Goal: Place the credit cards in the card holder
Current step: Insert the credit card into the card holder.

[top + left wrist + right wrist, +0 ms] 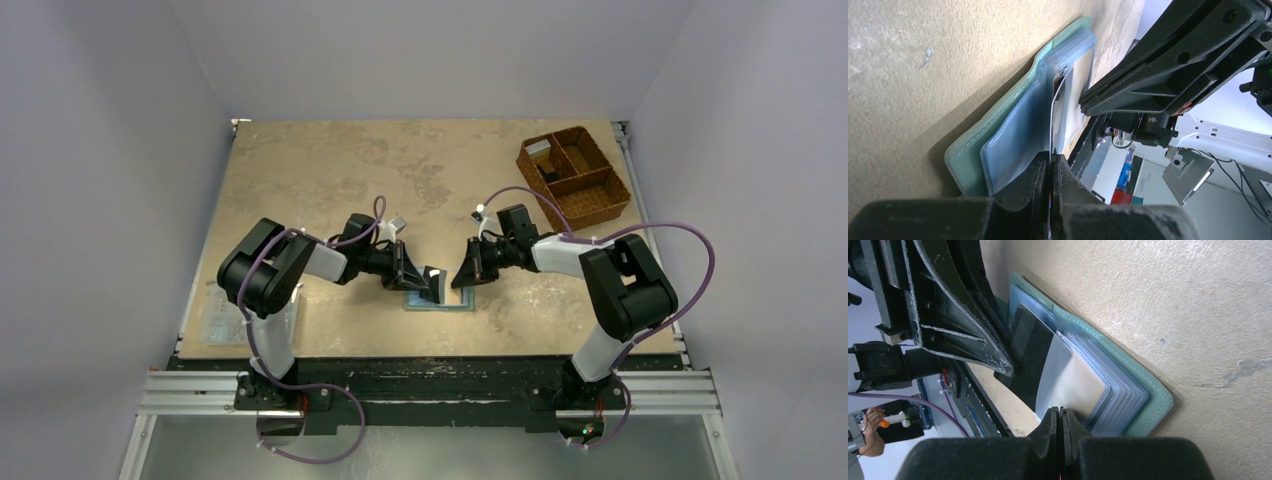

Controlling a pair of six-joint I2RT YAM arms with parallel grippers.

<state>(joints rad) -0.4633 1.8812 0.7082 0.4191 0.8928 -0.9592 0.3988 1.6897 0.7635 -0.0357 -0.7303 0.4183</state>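
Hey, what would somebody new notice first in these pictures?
An open teal card holder lies at the near edge of the table. The left fingers pinch a dark card at its pockets, while the right fingers are closed at the edge of a pale pocket. A brown basket sits at the far right corner.

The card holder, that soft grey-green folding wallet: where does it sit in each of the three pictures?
Top external: the grey-green folding card holder lies open at low centre, near the table's front edge.
Left wrist: the card holder runs from lower left up to top centre, pale blue sleeves showing.
Right wrist: the card holder slants from upper centre down to lower right.
Shared landmark: the mottled tan tabletop beneath it.
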